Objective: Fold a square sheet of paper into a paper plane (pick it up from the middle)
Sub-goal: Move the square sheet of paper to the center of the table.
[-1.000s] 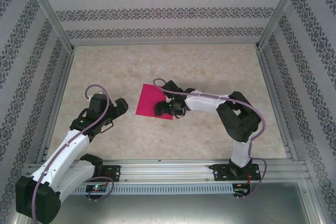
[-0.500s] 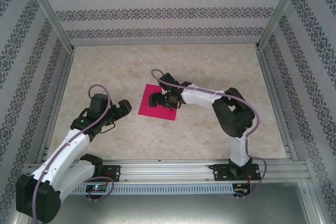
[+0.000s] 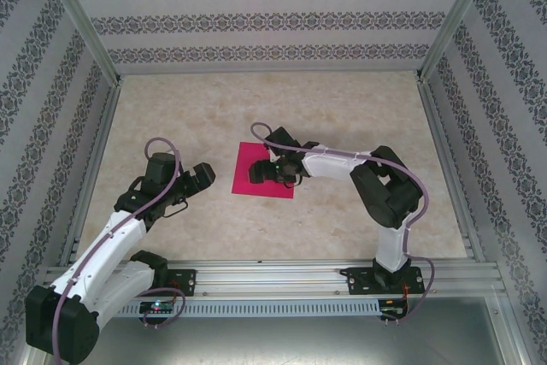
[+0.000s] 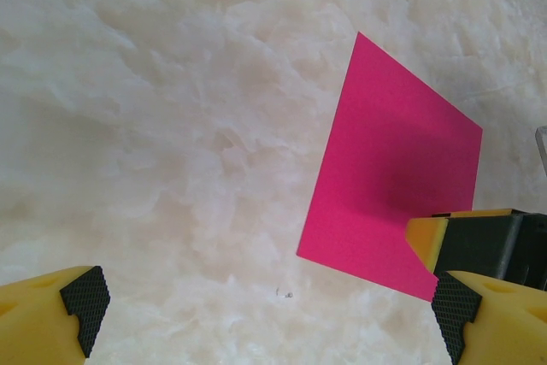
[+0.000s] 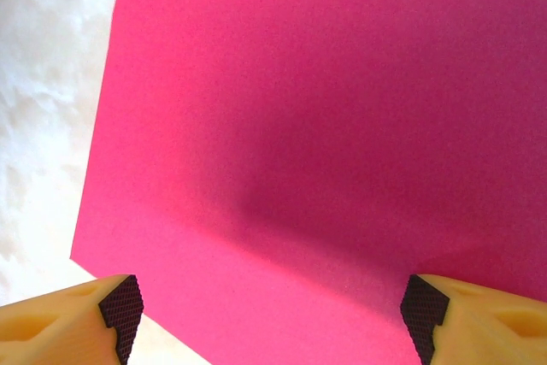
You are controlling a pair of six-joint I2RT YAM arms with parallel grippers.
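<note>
The square sheet of paper (image 3: pixel 246 162) lies flat on the marbled table, magenta-pink and unfolded. My right gripper (image 3: pixel 260 174) hovers low over its near-middle part, jaws open wide. In the right wrist view the sheet (image 5: pixel 325 117) spreads ahead of that gripper (image 5: pixel 269 312), with both black pads (image 5: pixel 120 309) apart over its near edge and nothing between them. My left gripper (image 3: pixel 202 179) waits open a little left of the sheet. In the left wrist view the paper (image 4: pixel 389 160) lies ahead to the right of that gripper (image 4: pixel 267 318), and a yellow finger of the right gripper (image 4: pixel 425 241) rests over its corner.
Aluminium frame rails (image 3: pixel 94 156) and patterned walls (image 3: pixel 265 19) enclose the table on three sides. Bare marbled tabletop (image 3: pixel 282 108) stretches behind the sheet and to either side of it.
The sheet has slid slightly right and nearer. My right gripper swung out over the sheet, then back toward its near part. The left arm has stayed put.
</note>
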